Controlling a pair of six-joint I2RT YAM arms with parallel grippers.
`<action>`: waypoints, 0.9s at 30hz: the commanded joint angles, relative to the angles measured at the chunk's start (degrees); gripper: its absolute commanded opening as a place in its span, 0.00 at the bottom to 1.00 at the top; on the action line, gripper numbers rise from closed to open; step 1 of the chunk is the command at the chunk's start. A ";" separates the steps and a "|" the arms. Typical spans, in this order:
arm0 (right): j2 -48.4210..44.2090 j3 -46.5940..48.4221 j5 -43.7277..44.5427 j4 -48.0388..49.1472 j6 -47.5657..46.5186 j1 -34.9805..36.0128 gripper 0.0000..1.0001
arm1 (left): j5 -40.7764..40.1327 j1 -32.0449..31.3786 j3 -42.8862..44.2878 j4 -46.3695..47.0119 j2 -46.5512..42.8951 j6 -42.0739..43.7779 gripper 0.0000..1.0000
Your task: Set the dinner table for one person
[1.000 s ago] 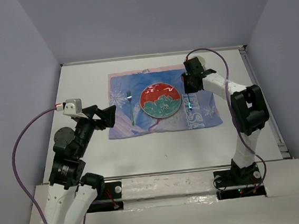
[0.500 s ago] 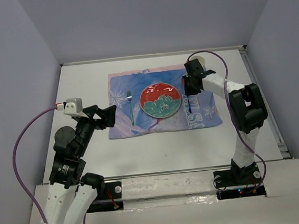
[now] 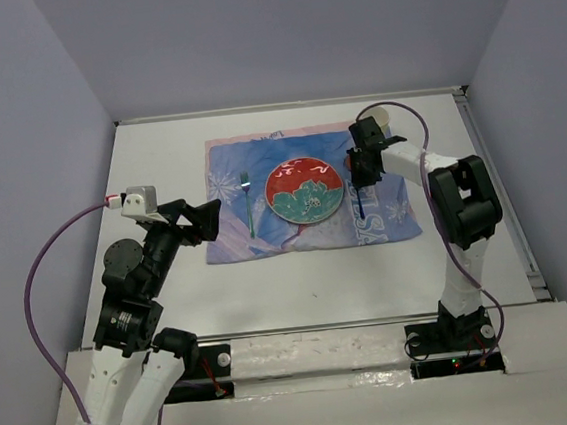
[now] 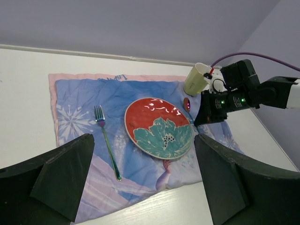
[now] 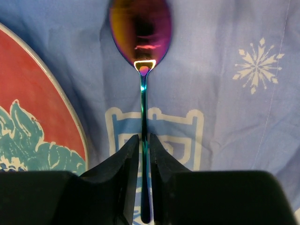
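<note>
- Left pincer (image 3: pixel 207 220) — jaws wide apart, holding nothing, hovering off the left edge of the mat (image 3: pixel 225 178).
- Dinner table (image 3: pixel 158 164) — lies under everything; the mat sits mid-table, carrying fork (image 3: pixel 249 204), then plate (image 3: pixel 305 191).
- Spoon (image 5: pixel 142 28) — just right of the plate, long axis near-to-far, parallel to the fork, bowl towards the cup (image 4: pixel 197 78).
- Right pincer (image 5: pixel 144 145) — the farther arm, astride the spoon handle. Whether it clamps or merely flanks it cannot be told.
</note>
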 commanded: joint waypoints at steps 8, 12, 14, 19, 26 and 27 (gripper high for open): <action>-5.46 0.14 0.84 2.11 0.71 -0.20 0.41 | 1.13 0.57 -0.35 3.11 0.73 0.31 0.99; -13.98 -3.55 -4.34 5.97 1.50 -0.20 0.42 | 0.96 1.01 -0.35 3.19 0.99 0.31 0.99; -22.58 -9.42 -10.13 10.35 1.85 -0.20 0.43 | 0.61 1.19 -0.35 3.19 1.16 0.40 0.99; -44.99 -25.86 -18.41 29.17 4.31 -0.20 0.52 | -0.80 1.62 -0.52 3.28 1.08 0.40 0.99; -73.12 -39.31 -17.45 33.13 9.58 -0.20 1.00 | -1.15 1.63 -0.96 4.42 -0.42 0.93 0.99; -78.63 -42.55 -18.67 34.62 10.46 -0.20 1.00 | -0.11 1.63 -1.22 4.42 -1.11 1.02 0.99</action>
